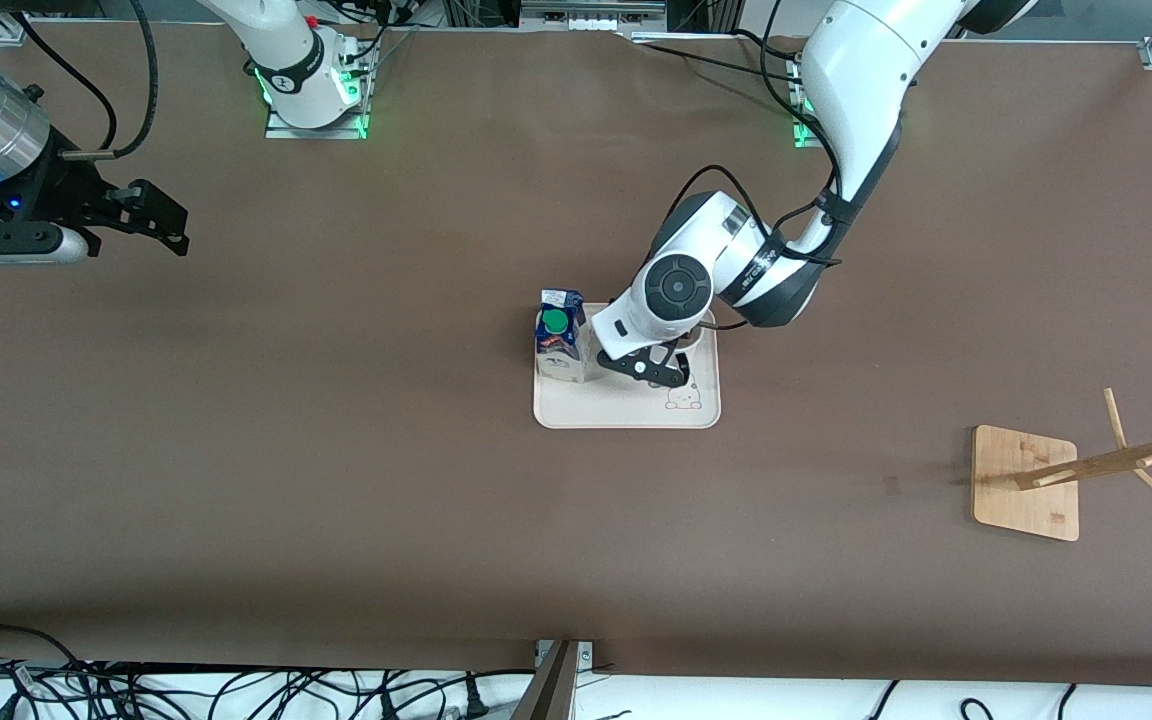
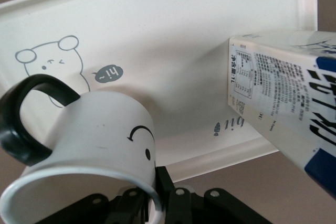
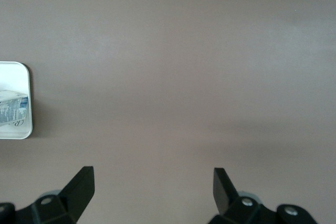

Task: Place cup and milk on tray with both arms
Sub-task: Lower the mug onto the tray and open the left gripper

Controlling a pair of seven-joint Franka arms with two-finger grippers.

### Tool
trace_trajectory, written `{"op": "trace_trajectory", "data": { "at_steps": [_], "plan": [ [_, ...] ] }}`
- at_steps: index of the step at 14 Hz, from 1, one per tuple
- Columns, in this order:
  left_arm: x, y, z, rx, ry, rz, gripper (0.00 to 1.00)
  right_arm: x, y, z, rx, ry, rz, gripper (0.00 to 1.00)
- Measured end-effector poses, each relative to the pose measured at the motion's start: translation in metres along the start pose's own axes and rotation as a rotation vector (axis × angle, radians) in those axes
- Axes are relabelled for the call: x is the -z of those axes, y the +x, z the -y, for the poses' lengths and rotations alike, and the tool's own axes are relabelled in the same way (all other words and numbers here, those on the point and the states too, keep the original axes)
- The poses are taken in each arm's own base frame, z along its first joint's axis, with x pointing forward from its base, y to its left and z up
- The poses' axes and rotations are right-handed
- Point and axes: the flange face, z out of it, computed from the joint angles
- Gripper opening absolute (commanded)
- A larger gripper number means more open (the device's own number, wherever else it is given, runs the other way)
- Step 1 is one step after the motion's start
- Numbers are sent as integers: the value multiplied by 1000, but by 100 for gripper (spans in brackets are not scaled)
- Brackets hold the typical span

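The milk is already stood on the tray, at the end toward the right arm. The cup is gripped by its rim in the closed left tool, over the tray beside the milk; whether its base is down cannot be told.

The step in hand is judged to be the setting-down of the cup. It would be done best if the cup were lowered until its base is flat on the tray, kept clear of the milk so the carton is not nudged, and only then released, with the tool lifted straight up.

The right tool is held wide open and empty over bare desk near the right arm's end, where that arm waits.

In the front view the cup is almost wholly hidden under the left wrist. In the left wrist view its black handle, smiley face and the gap to the milk are shown. Only a tray corner and part of the milk are caught in the right wrist view.
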Motion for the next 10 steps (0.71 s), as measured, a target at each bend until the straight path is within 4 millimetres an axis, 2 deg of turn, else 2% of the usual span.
{"op": "trace_trajectory", "data": {
  "at_steps": [5,6,7,8,9,10],
  "plan": [
    [-6,5,-1,2,-11,-17,0,0,0,0,0,0,1,100],
    [-6,5,-1,2,-12,-21,19,0,0,0,0,0,1,100],
    [-6,6,-1,2,-12,-21,44,0,0,0,0,0,1,100],
    [-5,6,-1,1,-13,-23,83,0,0,0,0,0,1,100],
    [-5,6,-1,-2,-14,-26,100,0,0,0,0,0,1,100],
    [-5,6,-1,-13,-14,-28,100,0,0,0,0,0,1,100]
  ]
}}
